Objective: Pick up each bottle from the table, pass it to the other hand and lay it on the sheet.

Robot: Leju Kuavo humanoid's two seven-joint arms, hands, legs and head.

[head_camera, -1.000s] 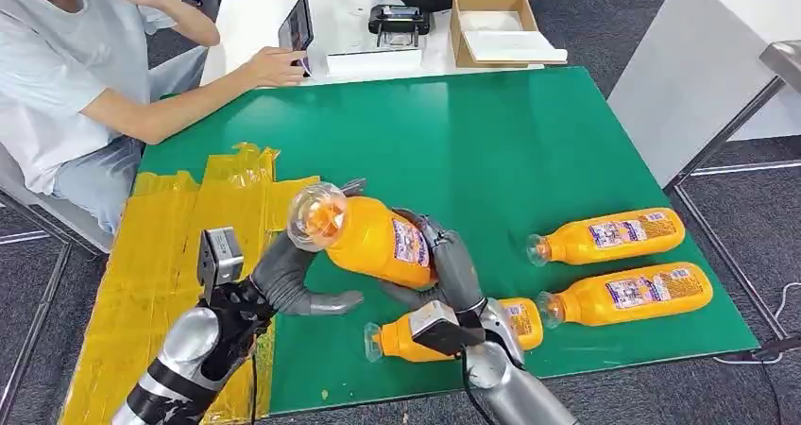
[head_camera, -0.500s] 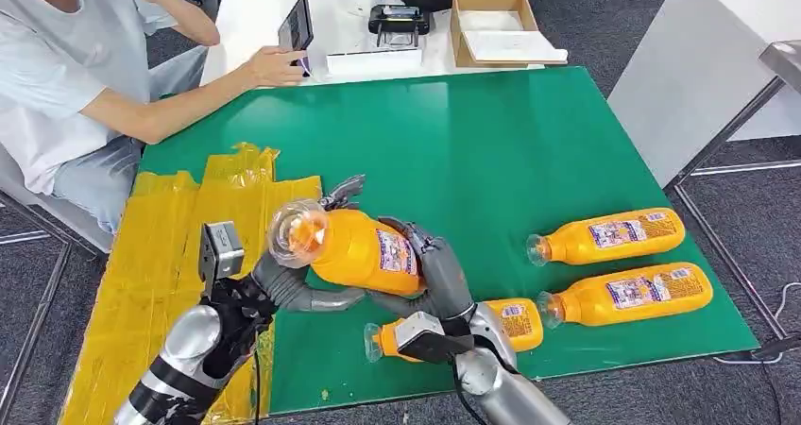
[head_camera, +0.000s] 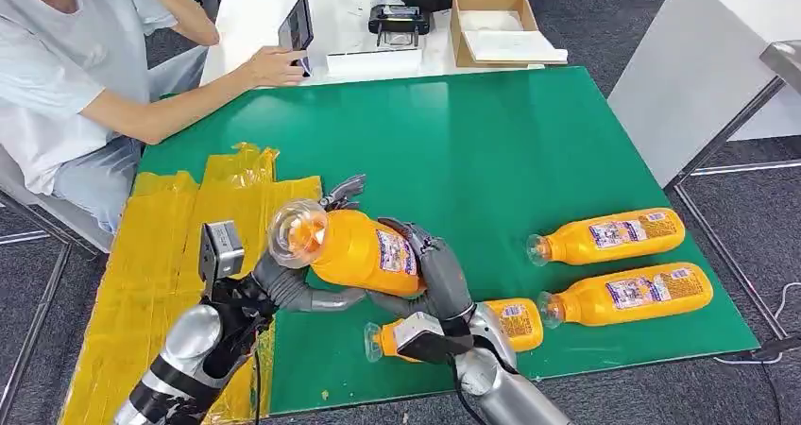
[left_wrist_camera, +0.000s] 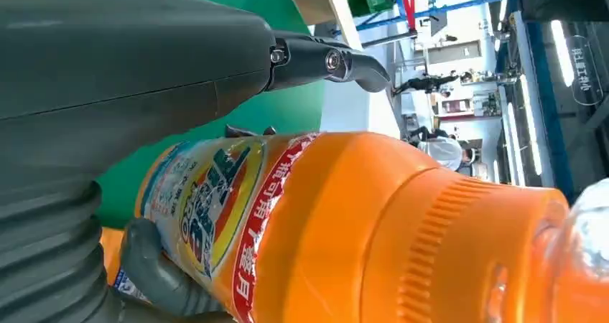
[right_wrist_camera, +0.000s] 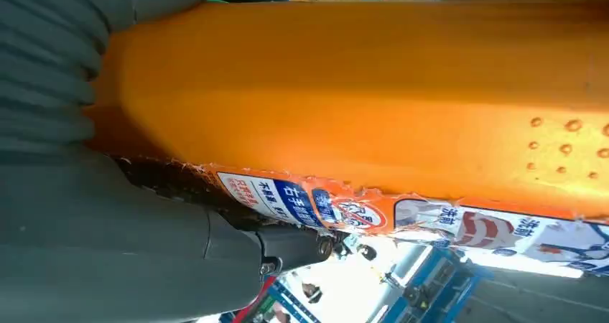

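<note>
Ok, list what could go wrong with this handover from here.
The raised bottle sits between the left hand and right hand; an early release by the right hand may drop it onto the bottle on the table below. Swinging toward the yellow sheet, it could snag the crumpled edge.

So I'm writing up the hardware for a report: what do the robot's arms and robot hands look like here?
Both arms are silver metal with black joint sections. The left robot hand and right robot hand are grey, with thick grey thumbs, darker fingers and a ribbed grey cover. A small grey box-shaped module sits at each wrist, and a thin black cable hangs by the left forearm.
</note>
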